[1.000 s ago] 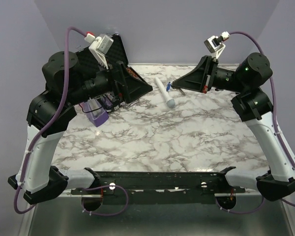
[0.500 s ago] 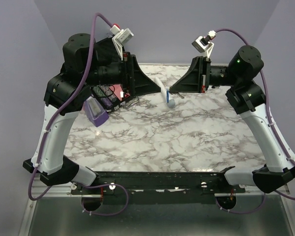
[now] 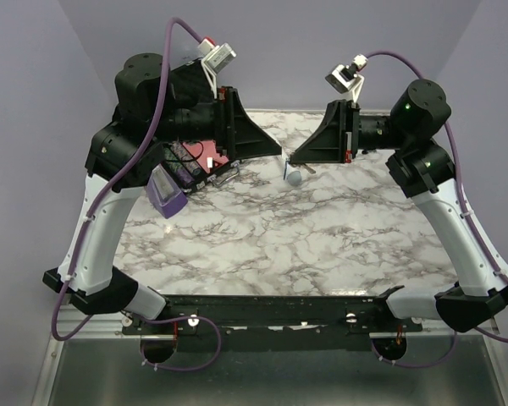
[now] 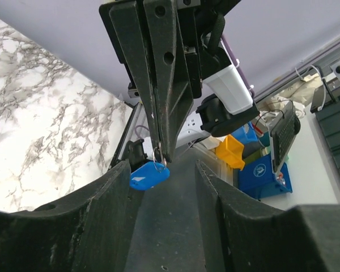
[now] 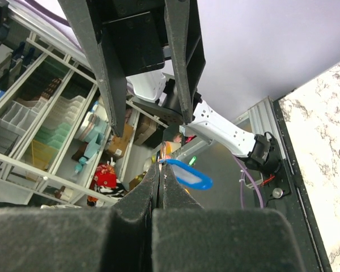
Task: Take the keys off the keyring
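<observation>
Hovering high over the far middle of the marble table (image 3: 322,245), the two arms meet tip to tip. Right gripper (image 5: 160,173) is pinched fully together. The blue keyring (image 5: 187,174) hangs from the very tip of its jaws, in the air, off the table. The keys can't be made out for sure; only a speck of silver metal (image 4: 158,158) shows at the pinch point. Left gripper (image 3: 278,153) faces it, fingers (image 4: 107,192) parted at a moderate gap, holding nothing. The right gripper's tip and the keyring sit between those fingers, with the keyring just beside one finger; contact unclear. On the table below, the end of a white wand (image 3: 295,176) lies under the tips, and a purple metronome (image 3: 167,193) lies near the left arm.
</observation>
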`<state>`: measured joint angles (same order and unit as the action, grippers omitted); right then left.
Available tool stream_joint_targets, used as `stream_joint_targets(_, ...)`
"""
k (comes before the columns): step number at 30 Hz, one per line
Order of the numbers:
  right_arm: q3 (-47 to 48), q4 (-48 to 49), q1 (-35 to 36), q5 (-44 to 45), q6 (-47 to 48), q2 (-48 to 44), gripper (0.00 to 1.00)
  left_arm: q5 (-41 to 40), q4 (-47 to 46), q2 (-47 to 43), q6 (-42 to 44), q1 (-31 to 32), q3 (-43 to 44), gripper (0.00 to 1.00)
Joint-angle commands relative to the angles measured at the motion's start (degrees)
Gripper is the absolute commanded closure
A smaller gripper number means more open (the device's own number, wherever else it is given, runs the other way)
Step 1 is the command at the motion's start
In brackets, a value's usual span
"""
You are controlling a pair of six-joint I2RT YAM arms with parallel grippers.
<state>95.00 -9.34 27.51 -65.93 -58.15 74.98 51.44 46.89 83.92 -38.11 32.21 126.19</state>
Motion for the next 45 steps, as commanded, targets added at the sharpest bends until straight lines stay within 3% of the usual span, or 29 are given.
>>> stream_joint_targets(1, 1.9, -0.7, 0.9, -0.9, 0.1, -0.3, 0.99, 1.9, -2.5, 0.9, -1.7, 0.0, -0.1, 0.44)
stream_joint_targets(14, 3.0, -2.1, 2.0, 0.5, 1.5, 0.3, 0.99, 2.1, -2.5, 2.5, -1.9, 1.5, 0.2, 0.57)
stream_joint_targets(18, 3.6, -2.7, 2.1, 1.2, 2.3, 0.4, 0.99, 2.1, -2.1, 2.5, -1.6, 1.5, 0.3, 0.68)
stream_joint_targets(22, 3.7, -3.0, 2.3, 1.8, 2.7, 0.4, 0.99, 2.8, -2.0, 2.7, -1.5, 1.9, 0.2, 0.72)
stream_joint_targets(35, 4.1, -3.9, 2.4, 3.4, 3.8, 0.3, 0.99, 5.3, -2.2, 2.3, -1.4, 2.3, -0.9, 0.73)
stream_joint_targets(41, 4.1, -3.9, 2.4, 3.8, 3.9, 0.4, 0.99, 5.6, -2.4, 2.0, -1.5, 2.4, -1.6, 1.0)
stream_joint_targets(45, 4.1, -4.2, 2.4, 5.1, 4.4, 0.2, 0.99, 3.3, -4.3, 0.9, -2.8, 2.9, -3.1, 1.0)
